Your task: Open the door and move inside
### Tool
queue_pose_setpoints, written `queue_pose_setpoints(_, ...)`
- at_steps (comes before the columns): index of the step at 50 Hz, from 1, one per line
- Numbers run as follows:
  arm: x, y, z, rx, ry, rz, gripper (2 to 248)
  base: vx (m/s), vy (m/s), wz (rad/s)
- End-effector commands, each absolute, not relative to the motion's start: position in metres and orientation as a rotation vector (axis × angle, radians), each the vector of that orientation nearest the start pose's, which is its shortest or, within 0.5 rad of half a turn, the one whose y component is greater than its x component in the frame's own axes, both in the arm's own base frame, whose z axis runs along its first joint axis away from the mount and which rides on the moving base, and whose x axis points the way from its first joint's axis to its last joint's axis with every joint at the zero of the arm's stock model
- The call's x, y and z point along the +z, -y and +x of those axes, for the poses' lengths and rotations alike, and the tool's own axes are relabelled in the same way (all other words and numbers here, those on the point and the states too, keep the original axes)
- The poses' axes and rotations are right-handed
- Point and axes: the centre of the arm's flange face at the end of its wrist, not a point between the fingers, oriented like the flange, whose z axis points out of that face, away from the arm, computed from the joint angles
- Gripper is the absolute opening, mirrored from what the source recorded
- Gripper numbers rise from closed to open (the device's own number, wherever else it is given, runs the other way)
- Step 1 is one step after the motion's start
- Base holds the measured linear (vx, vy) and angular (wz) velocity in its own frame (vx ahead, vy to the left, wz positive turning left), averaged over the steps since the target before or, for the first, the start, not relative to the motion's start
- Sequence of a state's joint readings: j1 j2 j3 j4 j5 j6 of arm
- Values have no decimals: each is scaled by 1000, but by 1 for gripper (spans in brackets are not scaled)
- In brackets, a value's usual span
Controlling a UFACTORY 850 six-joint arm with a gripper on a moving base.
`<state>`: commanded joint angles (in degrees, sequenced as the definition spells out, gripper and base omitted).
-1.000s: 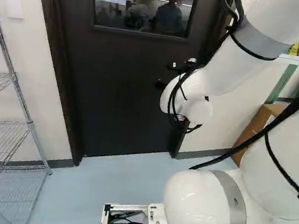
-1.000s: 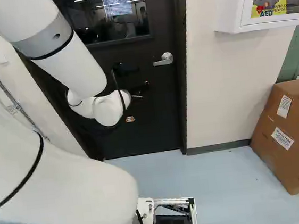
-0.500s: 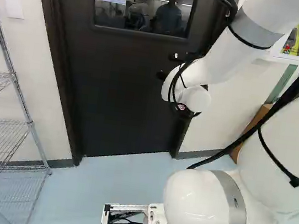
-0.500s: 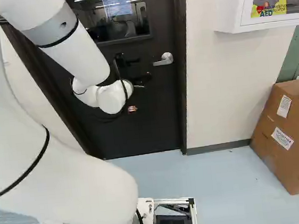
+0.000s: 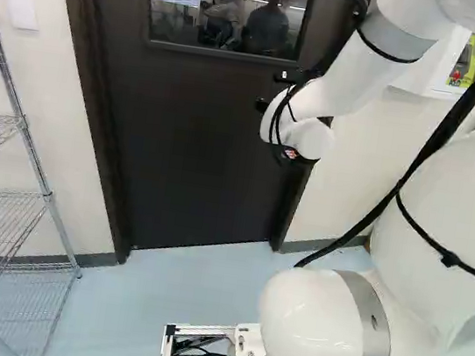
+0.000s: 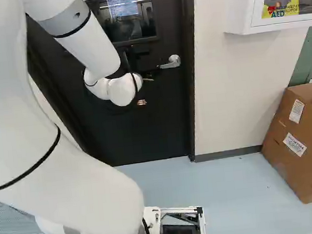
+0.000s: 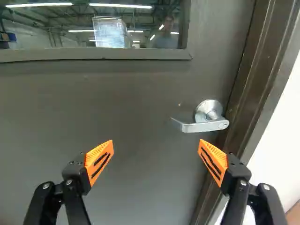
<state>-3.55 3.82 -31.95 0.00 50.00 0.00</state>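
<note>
In the left base view my arm (image 5: 357, 84) rises at the right and bends across toward the closed door (image 5: 189, 145), and my fingers (image 5: 262, 105) show as small dark shapes before it, below the window (image 5: 226, 8); the arm hides the handle there, and wire shelving (image 5: 36, 163) stands against the wall on the door's other side. In the right base view I see the handle (image 6: 171, 62), silver, near the door's right edge and lower than the window's bottom right corner, its lever pointing toward the middle of the door; my wrist (image 6: 122, 90) is to the left of it, a little lower. Past the frame, a white cabinet (image 6: 239, 7) hangs on the wall (image 6: 220, 88) and a cardboard box (image 6: 293, 147) sits on the pale floor (image 6: 236, 187). In the wrist view my fingers stand wide apart, nothing held between them, their orange pads (image 7: 213, 164) facing each other. The handle lies ahead of them, well off the line midway between, toward the finger nearer the door frame (image 7: 262, 70), and its lever reaches inward over the door, away from that frame
</note>
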Motion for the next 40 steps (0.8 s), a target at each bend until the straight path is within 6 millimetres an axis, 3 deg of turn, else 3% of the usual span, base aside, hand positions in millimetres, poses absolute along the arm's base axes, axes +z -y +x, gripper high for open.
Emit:
queue_pose_setpoints(23, 513, 38, 476, -2232, -91, -2287, 247, 0, 0, 0)
queue_pose_setpoints(40, 515, 41, 503, -2241, -93, -2281, 247, 0, 0, 0)
